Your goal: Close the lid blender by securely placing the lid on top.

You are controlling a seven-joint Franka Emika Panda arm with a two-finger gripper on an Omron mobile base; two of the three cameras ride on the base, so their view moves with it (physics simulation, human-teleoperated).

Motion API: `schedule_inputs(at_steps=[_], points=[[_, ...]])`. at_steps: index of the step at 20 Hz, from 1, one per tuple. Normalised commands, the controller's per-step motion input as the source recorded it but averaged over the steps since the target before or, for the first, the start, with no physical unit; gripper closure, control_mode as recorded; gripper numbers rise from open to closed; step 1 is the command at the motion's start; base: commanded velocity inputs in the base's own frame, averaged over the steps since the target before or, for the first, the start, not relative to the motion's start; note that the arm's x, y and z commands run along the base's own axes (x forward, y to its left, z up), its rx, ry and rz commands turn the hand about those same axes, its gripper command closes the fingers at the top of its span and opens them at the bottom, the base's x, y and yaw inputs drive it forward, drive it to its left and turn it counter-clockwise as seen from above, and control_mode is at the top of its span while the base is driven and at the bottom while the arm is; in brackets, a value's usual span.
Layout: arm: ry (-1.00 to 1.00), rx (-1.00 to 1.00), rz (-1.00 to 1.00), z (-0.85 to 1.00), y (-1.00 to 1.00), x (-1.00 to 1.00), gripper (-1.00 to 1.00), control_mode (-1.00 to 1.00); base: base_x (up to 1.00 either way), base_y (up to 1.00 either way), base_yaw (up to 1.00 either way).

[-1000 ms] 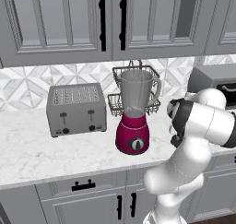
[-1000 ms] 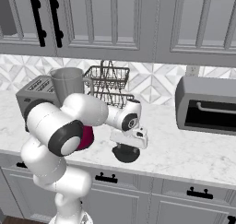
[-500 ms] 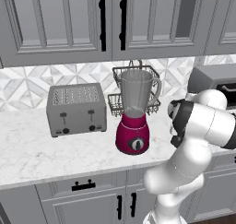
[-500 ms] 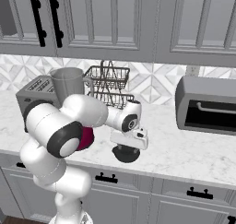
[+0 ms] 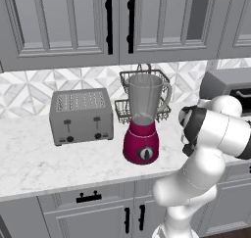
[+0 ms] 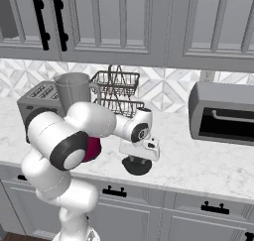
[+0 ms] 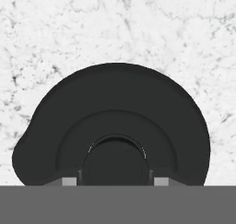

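The black round lid (image 7: 115, 112) lies flat on the marble counter, and its raised centre (image 7: 115, 161) sits between my two fingertips (image 7: 69, 180). My gripper (image 6: 138, 159) points straight down just above the lid (image 6: 137, 167), right of the blender. It is closed on the centre knob, one finger against each side. The blender has a magenta base (image 5: 142, 143) and a clear greyish jar (image 5: 144, 99) whose mouth is uncovered. The jar (image 6: 74, 89) also rises behind my arm, which covers most of the base (image 6: 93, 149).
A grey toaster (image 5: 82, 115) stands left of the blender. Behind the blender is a wire dish rack (image 6: 117, 90). At the far right of the counter sits a grey toaster oven (image 6: 223, 113). The counter's front edge (image 6: 173, 185) runs close to the lid.
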Motion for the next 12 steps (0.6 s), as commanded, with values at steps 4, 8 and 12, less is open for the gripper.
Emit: schedule_inputs(at_steps=[4,8,12], points=[[0.0,0.0,0.0,0.02,0.01,0.0,1.0,-1.0,0.0,0.0,0.0],[-0.04,0.0,-0.07,0.54,0.14,0.0,1.0,-1.0,0.0,0.0,0.0],[-0.16,0.0,-0.05,1.0,0.08,0.0,1.0,-1.0,0.0,0.0,0.0]])
